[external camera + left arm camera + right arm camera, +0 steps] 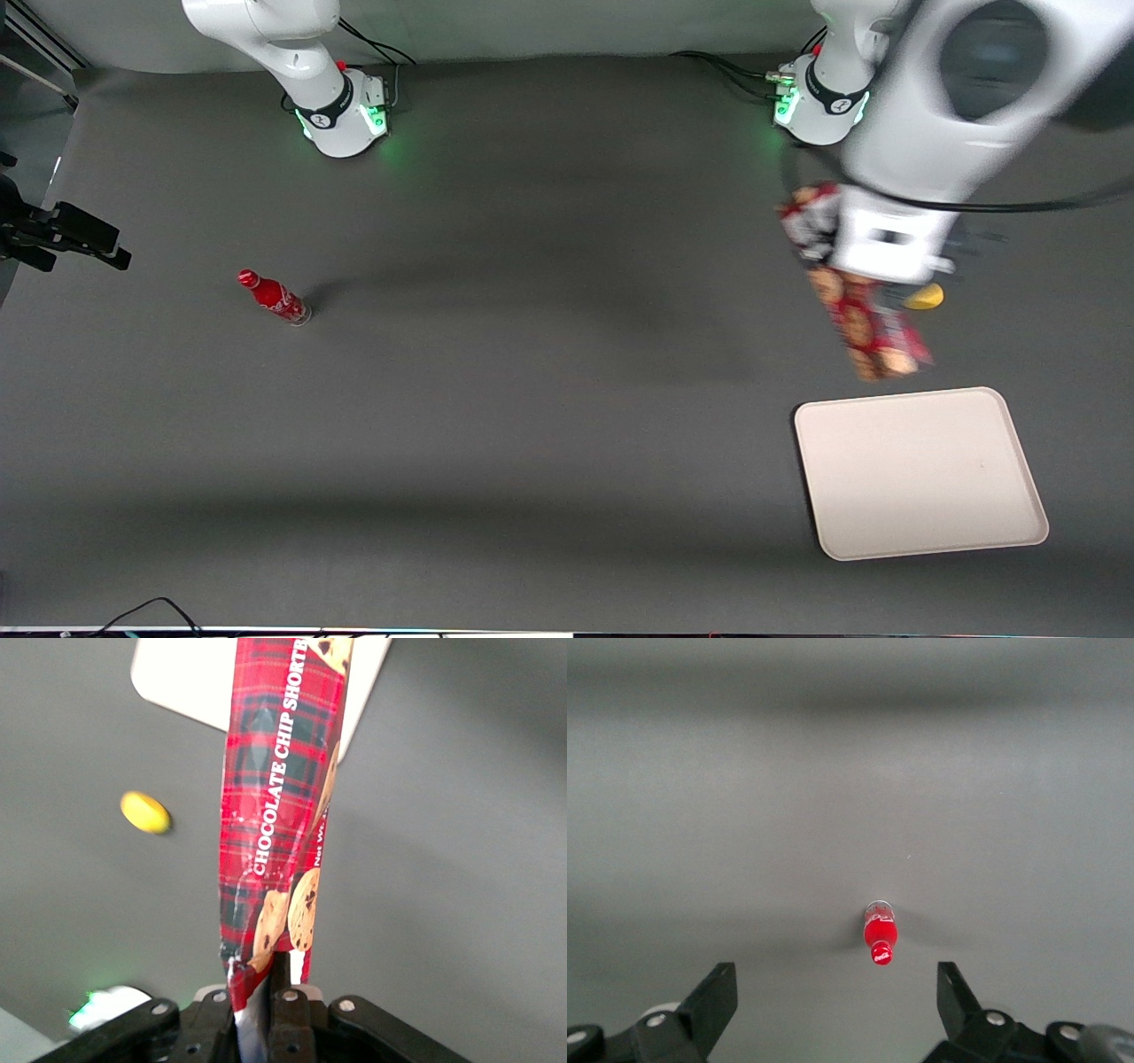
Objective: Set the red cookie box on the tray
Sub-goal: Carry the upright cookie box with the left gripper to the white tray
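The red cookie box (866, 319) hangs in the air at the right of the front view, clear of the table. Its long axis slopes from the gripper (873, 257) toward the tray (921, 474), with the free end stopping just above the tray's upper edge. The wrist and its blurred arm cover the box's upper part. In the left wrist view the gripper (264, 988) is clamped on one end of the box (279, 806), whose other end is cut off by the frame. A small yellow object (924, 297) is half hidden beside the wrist. A red bottle (275, 299) stands at the left.
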